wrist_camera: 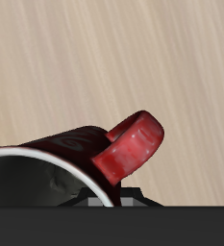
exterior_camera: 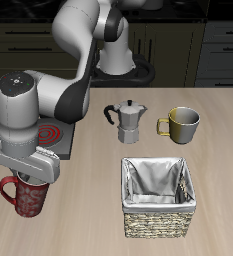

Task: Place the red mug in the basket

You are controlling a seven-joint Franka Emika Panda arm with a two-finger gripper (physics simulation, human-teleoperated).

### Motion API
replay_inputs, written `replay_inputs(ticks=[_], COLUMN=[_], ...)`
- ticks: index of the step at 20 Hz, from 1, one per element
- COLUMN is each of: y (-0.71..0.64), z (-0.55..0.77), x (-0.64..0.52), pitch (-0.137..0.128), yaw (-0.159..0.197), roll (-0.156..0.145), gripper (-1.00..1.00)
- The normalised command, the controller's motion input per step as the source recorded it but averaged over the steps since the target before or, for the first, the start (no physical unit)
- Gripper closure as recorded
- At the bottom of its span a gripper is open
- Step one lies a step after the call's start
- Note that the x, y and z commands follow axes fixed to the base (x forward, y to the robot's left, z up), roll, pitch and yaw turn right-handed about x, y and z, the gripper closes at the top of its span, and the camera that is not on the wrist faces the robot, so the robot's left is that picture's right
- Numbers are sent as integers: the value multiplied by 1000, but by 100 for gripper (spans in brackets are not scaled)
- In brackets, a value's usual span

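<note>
The red mug (exterior_camera: pixel 28 200), dark red with white swirls, is near the table's front edge, its handle (exterior_camera: pixel 6 190) pointing away from the basket. My gripper (exterior_camera: pixel 33 178) comes down on its rim from above, and the jaws look shut on the rim. The wrist view shows the mug's grey inside, white rim and red loop handle (wrist_camera: pixel 133 144) very close. The fingertips are partly visible there. The woven wicker basket (exterior_camera: pixel 158 218) with a grey-white cloth lining stands apart from the mug, also near the front edge. Nothing shows inside it.
A metal moka pot (exterior_camera: pixel 128 122) and an olive-yellow mug (exterior_camera: pixel 183 123) stand behind the basket. A dark stove plate with a red coil (exterior_camera: pixel 54 133) lies behind my gripper. My arm reaches over that plate.
</note>
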Motion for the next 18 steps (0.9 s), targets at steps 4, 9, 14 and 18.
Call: replay_inputs(ticks=[4,9,14,18], y=[65,120,172,224], z=[252,365,632,642], x=[10,-81,-206,-240], pitch=[-33,-54,-82,-72], yaw=[0,33,8,16], roll=[11,8,27,14], gripper=[100,100,100,100])
